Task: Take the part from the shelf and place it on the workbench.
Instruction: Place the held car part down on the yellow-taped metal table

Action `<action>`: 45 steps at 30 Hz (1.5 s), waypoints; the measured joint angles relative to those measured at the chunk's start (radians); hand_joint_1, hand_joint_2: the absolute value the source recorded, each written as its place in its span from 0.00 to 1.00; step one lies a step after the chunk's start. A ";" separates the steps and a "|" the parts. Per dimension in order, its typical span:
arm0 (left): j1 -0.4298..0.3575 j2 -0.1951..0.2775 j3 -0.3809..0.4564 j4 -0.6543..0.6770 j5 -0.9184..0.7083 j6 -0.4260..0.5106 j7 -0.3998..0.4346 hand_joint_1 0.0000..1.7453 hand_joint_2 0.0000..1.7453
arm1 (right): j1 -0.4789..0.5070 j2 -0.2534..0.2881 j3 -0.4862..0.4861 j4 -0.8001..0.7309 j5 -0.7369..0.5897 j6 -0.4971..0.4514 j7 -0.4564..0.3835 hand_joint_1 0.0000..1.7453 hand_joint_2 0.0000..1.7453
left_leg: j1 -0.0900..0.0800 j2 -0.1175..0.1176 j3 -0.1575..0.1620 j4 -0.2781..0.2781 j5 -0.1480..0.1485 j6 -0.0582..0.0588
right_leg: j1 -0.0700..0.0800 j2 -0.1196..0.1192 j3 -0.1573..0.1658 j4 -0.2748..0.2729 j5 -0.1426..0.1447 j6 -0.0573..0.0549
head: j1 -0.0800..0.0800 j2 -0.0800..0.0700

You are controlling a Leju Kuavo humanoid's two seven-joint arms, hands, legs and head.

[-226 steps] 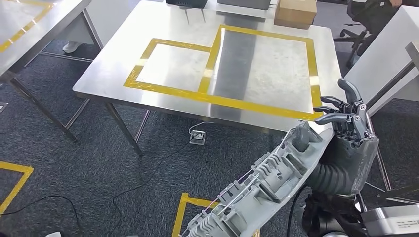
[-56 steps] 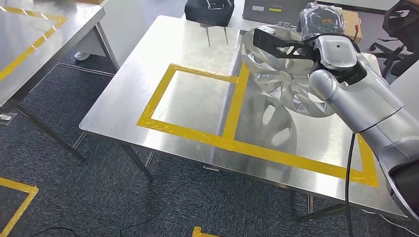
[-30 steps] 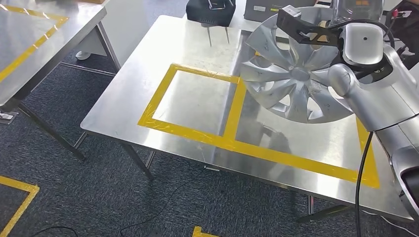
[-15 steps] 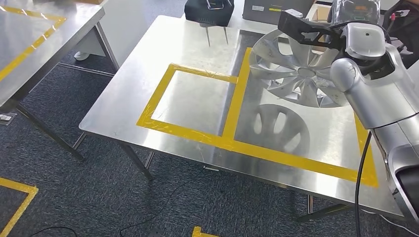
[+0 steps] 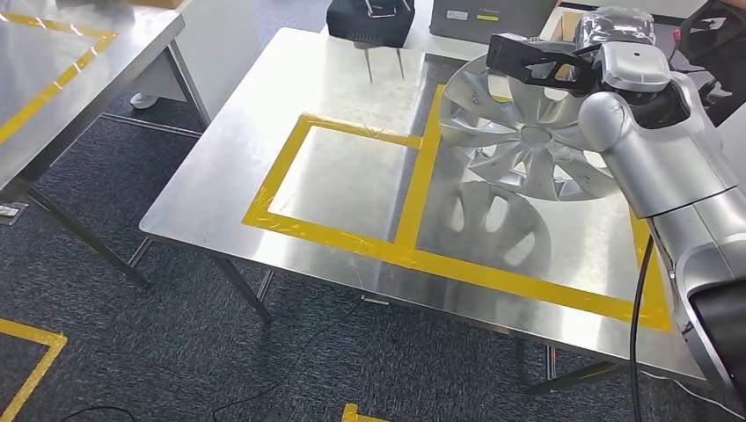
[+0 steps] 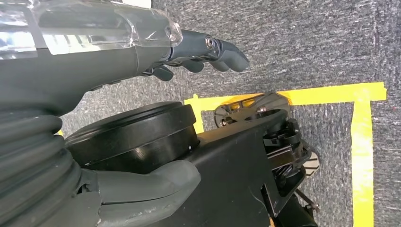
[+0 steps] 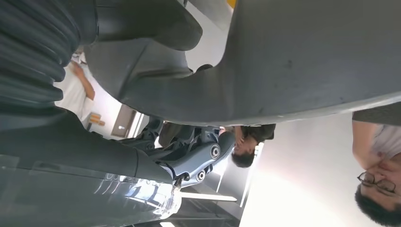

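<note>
The right hand [image 7: 179, 163] gripped the silver wheel cover [image 5: 519, 132] over the workbench [image 5: 352, 185]; the left hand [image 6: 198, 47] hung empty, fingers apart.

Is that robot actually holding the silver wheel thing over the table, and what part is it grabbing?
Yes. Its right hand holds the silver wheel cover by its far rim, tilted above the workbench. The left hand holds nothing.

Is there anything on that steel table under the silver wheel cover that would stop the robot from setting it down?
Nothing visible does. The wheel cover hangs tilted in the right hand over the larger yellow-taped rectangle of the workbench; the steel beneath shows just its reflection. A black device sits at the far edge, outside the tape.
</note>
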 joint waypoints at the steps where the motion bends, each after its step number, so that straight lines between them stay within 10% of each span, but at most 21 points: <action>1: 0.000 0.000 0.000 0.000 0.000 0.000 -0.001 0.00 1.00 | -0.001 0.002 -0.001 0.003 0.001 0.000 0.000 1.00 1.00 | 0.000 0.000 0.000 0.000 0.000 0.000 | 0.000 0.000 0.000 0.000 0.000 0.000 | 0.000 0.000; 2: 0.000 0.000 0.000 0.000 -0.001 -0.001 -0.004 0.00 1.00 | -0.002 0.004 -0.002 0.006 0.003 0.000 0.000 1.00 1.00 | 0.000 0.000 0.000 0.000 0.000 0.000 | 0.000 0.000 0.000 0.000 0.000 0.000 | 0.000 0.000; 6: -0.001 0.000 0.000 0.000 -0.012 -0.006 -0.040 0.00 1.00 | -0.008 0.009 -0.004 0.015 0.005 0.000 0.000 0.00 1.00 | 0.000 -0.001 0.000 0.000 0.000 0.000 | 0.000 0.000 0.000 0.000 0.000 0.000 | 0.000 0.000; 7: -0.001 0.000 0.000 0.000 -0.017 -0.005 -0.046 0.00 1.00 | -0.009 0.010 -0.004 0.017 0.004 0.000 0.000 0.00 1.00 | 0.000 -0.001 0.000 0.000 0.000 0.000 | 0.000 0.000 0.000 0.000 0.000 0.000 | 0.000 0.000; 11: -0.001 0.000 0.000 0.000 -0.022 0.002 -0.053 0.00 0.00 | -0.008 0.012 -0.003 0.024 -0.005 -0.001 0.000 0.00 1.00 | 0.000 -0.003 0.000 0.000 0.000 0.000 | 0.000 0.000 0.000 0.000 0.000 0.000 | 0.000 0.000; 23: 0.000 0.000 0.000 0.000 -0.019 0.006 -0.027 0.00 0.00 | -0.008 -0.002 0.010 -0.008 0.027 -0.284 0.000 0.00 1.00 | 0.000 -0.010 0.000 0.000 0.000 0.000 | 0.000 -0.001 0.000 0.000 0.000 0.000 | -0.001 0.000; 45: 0.000 0.000 0.000 0.000 -0.022 0.013 -0.019 0.00 0.00 | -0.005 -0.019 0.030 -0.043 0.039 -0.283 0.000 0.00 1.00 | 0.000 -0.013 0.000 0.000 0.000 0.000 | 0.000 -0.002 0.001 0.000 0.000 0.000 | -0.001 0.000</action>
